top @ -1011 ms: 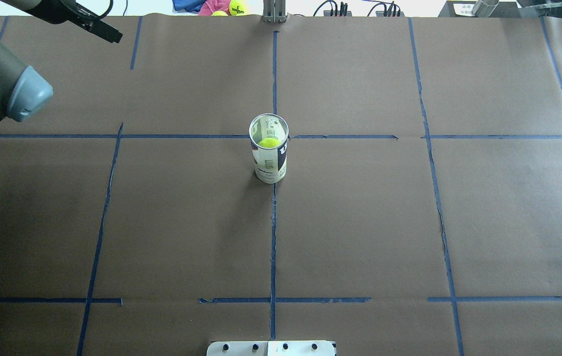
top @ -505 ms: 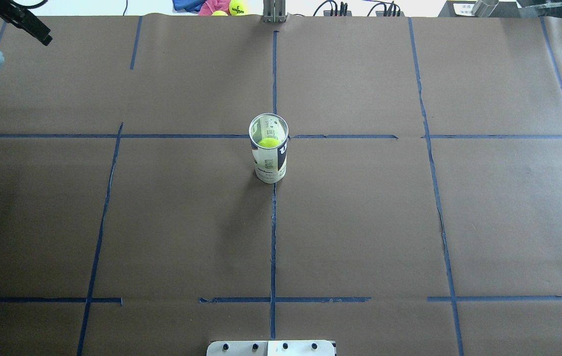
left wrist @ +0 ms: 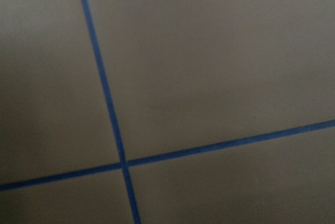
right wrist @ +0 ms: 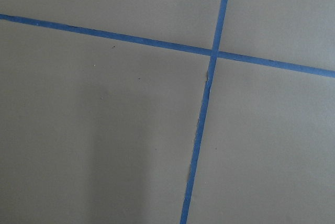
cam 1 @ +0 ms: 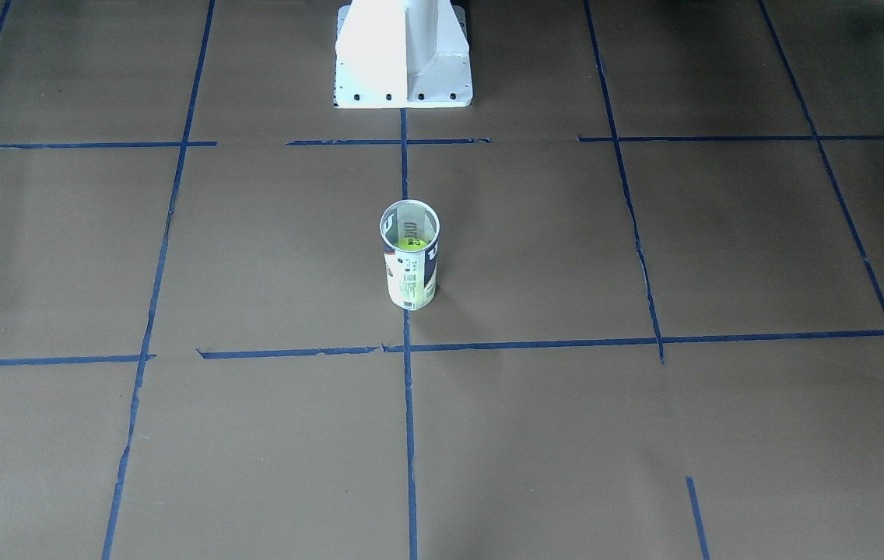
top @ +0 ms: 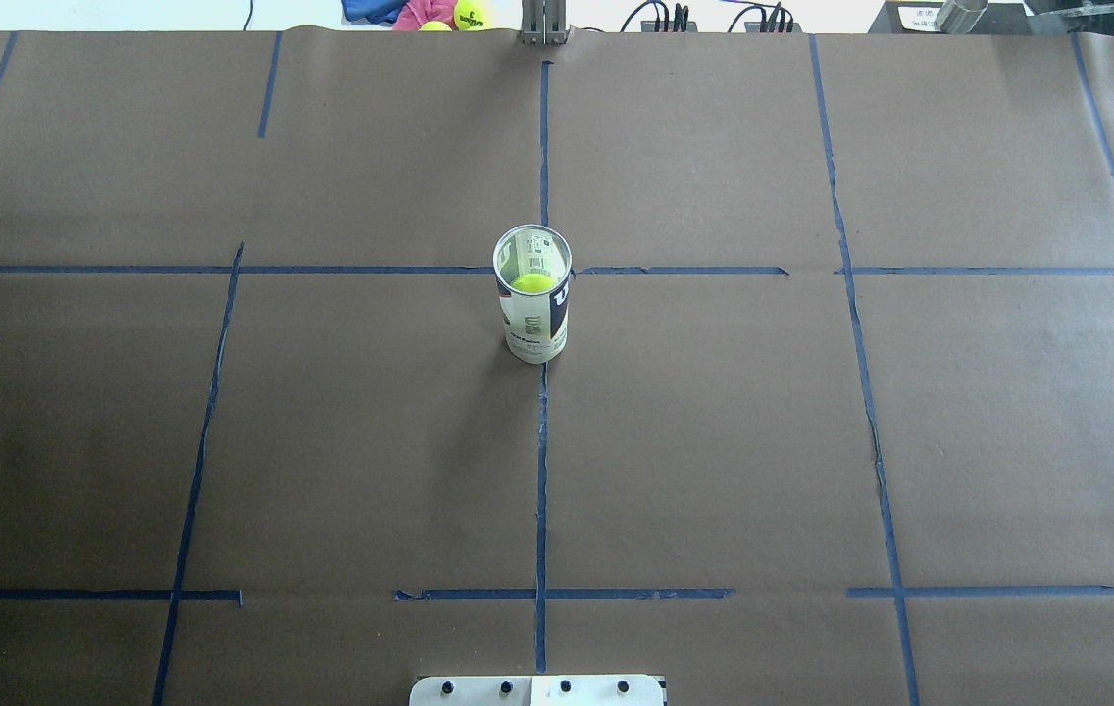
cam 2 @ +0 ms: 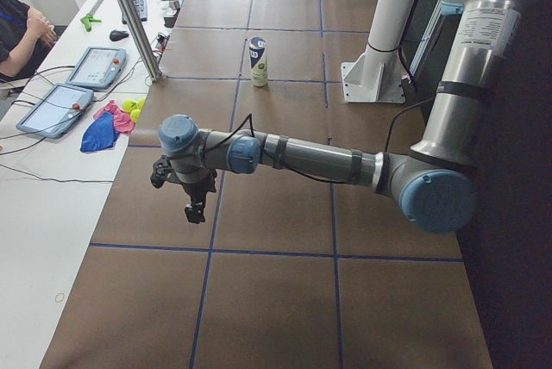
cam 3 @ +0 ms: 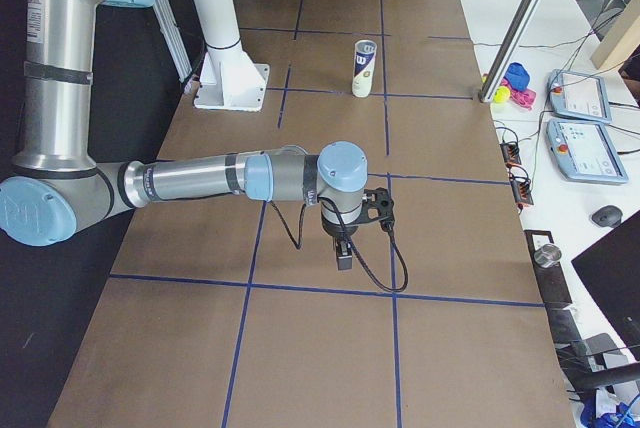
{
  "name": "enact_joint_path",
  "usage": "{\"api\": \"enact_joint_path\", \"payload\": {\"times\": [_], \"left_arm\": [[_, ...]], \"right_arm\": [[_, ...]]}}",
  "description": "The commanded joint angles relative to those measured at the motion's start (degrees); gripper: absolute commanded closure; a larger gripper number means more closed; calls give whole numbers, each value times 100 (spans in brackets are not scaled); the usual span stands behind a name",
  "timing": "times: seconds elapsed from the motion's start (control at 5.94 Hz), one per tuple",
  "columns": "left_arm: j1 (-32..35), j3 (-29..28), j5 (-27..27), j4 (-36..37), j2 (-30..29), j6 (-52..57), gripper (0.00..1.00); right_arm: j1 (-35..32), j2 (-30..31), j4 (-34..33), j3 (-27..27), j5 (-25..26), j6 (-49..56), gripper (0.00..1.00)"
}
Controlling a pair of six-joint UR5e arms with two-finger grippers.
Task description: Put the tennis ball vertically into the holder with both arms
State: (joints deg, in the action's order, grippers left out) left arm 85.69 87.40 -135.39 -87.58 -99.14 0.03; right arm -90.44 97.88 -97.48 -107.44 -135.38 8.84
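The holder (top: 534, 324) stands upright at the table's centre, open end up; it also shows in the front view (cam 1: 410, 281) and both side views (cam 2: 258, 62) (cam 3: 364, 68). The tennis ball (top: 532, 283) sits inside it, seen through the mouth (cam 1: 408, 243). Both grippers are far from it, near the table's ends. The left gripper (cam 2: 196, 210) and the right gripper (cam 3: 343, 257) point down at bare paper and show only in the side views, so I cannot tell whether they are open or shut. The wrist views show only paper and blue tape.
The white pedestal base (cam 1: 403, 58) stands behind the holder on the robot's side. Spare yellow balls and coloured cloth (top: 439, 14) lie past the far edge, beside a metal post (top: 543, 22). Teach pendants (cam 2: 90, 67) and an operator (cam 2: 21, 28) are at the side bench.
The left arm and its gripper, seen at the overhead view's upper left earlier, have moved left and out of that view. The holder and ball have not moved.
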Motion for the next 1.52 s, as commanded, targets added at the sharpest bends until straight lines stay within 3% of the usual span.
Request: {"api": "enact_joint_path", "payload": {"times": [0.0,0.17,1.35], "left_arm": [[368,67,-364,-92,509,84,0],[370,154,-322,-101,754,320,0],[361,392,-128,-102,730,305,0]], "right_arm": [[0,-6,-16,3,11,-57,0],[0,55,45,4,116,-6,0],[0,47,54,-5,108,21,0]]}}
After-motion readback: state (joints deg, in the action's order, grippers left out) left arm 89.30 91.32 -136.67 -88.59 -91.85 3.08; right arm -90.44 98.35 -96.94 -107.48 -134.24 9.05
